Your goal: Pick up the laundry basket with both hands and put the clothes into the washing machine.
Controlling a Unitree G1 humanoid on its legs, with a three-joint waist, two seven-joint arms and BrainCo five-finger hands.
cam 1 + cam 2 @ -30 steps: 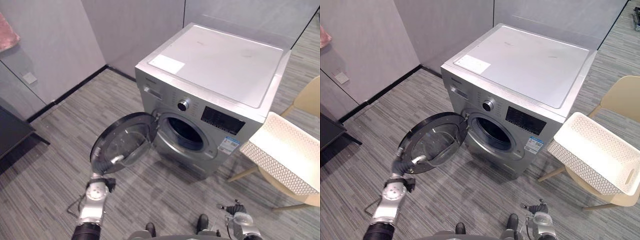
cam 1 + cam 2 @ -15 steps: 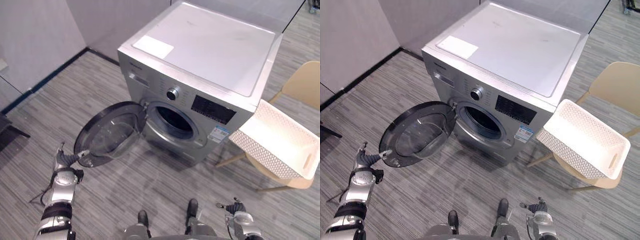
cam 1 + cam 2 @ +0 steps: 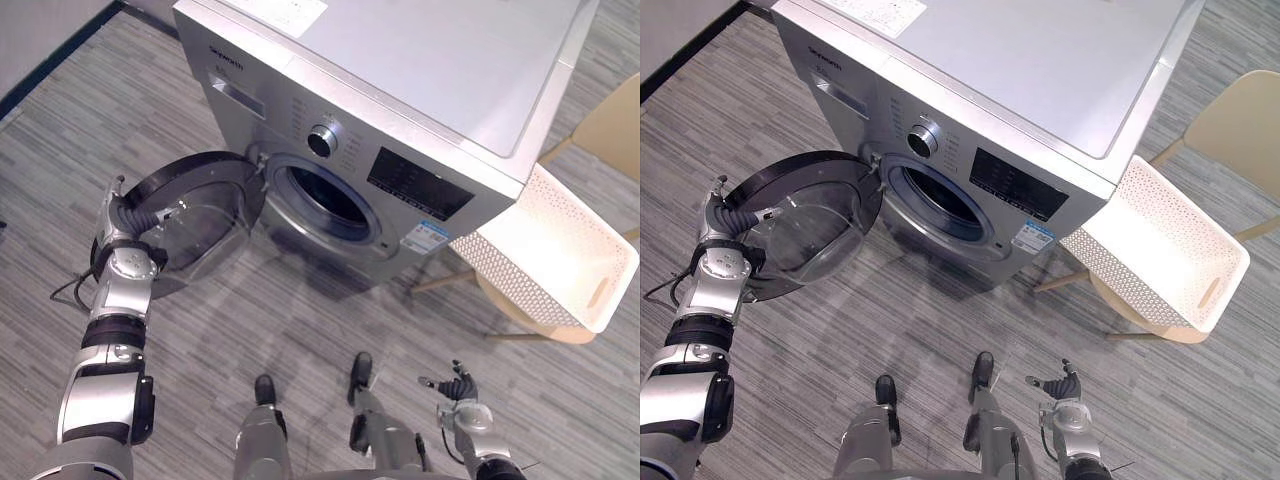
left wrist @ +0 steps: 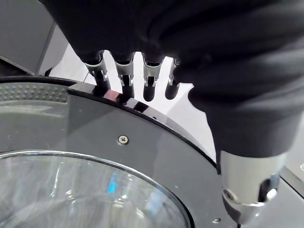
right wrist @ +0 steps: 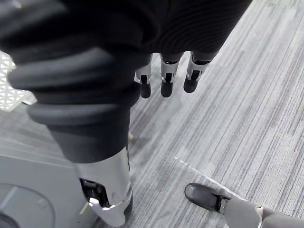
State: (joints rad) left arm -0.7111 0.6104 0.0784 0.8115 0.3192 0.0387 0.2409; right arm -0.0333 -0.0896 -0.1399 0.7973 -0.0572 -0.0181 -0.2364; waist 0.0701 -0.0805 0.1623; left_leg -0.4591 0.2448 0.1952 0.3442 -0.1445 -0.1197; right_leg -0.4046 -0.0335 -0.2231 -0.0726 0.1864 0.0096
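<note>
Reaching the left hand (image 3: 127,222) over the door rim (image 4: 142,142), without gripping it, dangling the right hand (image 3: 458,389) slack and empty, well apart from the basket (image 3: 560,240).

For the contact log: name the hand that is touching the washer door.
The left hand: its straight fingers rest against the open door's rim. The right hand hangs free above the floor.
</note>
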